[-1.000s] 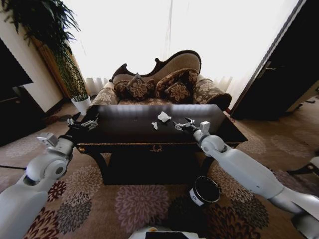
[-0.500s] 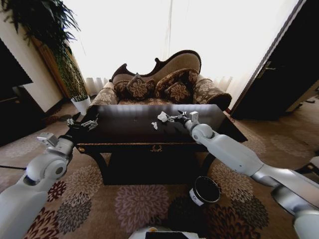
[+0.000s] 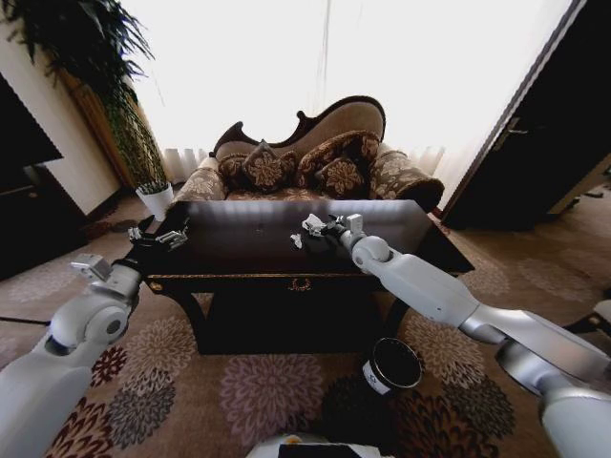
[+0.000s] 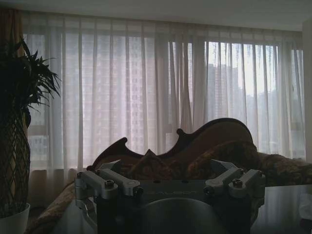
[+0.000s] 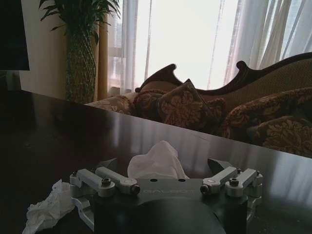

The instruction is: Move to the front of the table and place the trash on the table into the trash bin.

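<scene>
The dark glossy table stands right in front of me. A crumpled white paper wad of trash lies near its middle, with a smaller white scrap just in front of it. My right gripper is stretched over the tabletop up against the wad. In the right wrist view that gripper is open, the wad sits between its spread fingers, and the scrap lies off to one side. My left gripper hovers open over the table's left corner. The black trash bin stands on the carpet below the table's right front.
A patterned sofa with cushions stands behind the table before bright curtains. A tall plant in a white pot is at the back left. A dark door is on the right. Flowered carpet lies in front of the table.
My right arm has swung left across the tabletop, bringing its gripper from the right of the wad to right against it. The left arm and the trash have stayed put.
</scene>
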Robot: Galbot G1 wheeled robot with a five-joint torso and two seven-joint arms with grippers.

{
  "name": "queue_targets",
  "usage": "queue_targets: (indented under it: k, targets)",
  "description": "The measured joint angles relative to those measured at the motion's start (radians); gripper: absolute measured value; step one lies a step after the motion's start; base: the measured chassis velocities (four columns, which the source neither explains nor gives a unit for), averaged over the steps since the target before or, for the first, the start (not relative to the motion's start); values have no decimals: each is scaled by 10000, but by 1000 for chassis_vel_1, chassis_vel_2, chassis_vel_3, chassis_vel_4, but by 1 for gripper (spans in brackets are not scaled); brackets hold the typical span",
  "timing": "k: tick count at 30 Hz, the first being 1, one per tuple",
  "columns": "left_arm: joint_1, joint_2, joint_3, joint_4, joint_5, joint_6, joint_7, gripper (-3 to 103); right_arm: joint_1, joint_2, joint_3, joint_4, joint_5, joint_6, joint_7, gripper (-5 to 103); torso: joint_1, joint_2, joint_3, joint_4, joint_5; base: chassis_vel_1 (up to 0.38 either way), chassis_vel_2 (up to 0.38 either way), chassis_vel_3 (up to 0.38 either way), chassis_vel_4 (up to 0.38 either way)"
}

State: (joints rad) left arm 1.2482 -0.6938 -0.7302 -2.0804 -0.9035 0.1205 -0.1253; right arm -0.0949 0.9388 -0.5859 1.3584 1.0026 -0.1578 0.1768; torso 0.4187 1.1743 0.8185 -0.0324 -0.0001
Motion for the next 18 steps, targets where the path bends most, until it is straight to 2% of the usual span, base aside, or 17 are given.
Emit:
queue_targets:
  k: [10, 11, 14, 18]
  targets:
    - [0, 0, 0, 0, 0, 0, 0, 100, 224, 352, -429, -858, -209, 205, -198, 100, 0, 0, 0, -1, 0, 0, 0, 0, 0]
    - [0, 0, 0, 0, 0, 0, 0, 100, 237, 365, -443, -894, -215, 221, -208, 103, 0, 0, 0, -1, 0, 0, 0, 0, 0]
    - [0, 0, 0, 0, 0, 0, 0, 100, 277, 401, -499, -1007, -238, 283, -281, 100, 0, 0, 0, 0, 0, 0, 0, 0, 0]
    - [0, 0, 0, 0, 0, 0, 0, 100, 302, 447, -572, -1117, -281, 318, -320, 79, 0, 0, 0, -1, 0, 0, 0, 0, 0]
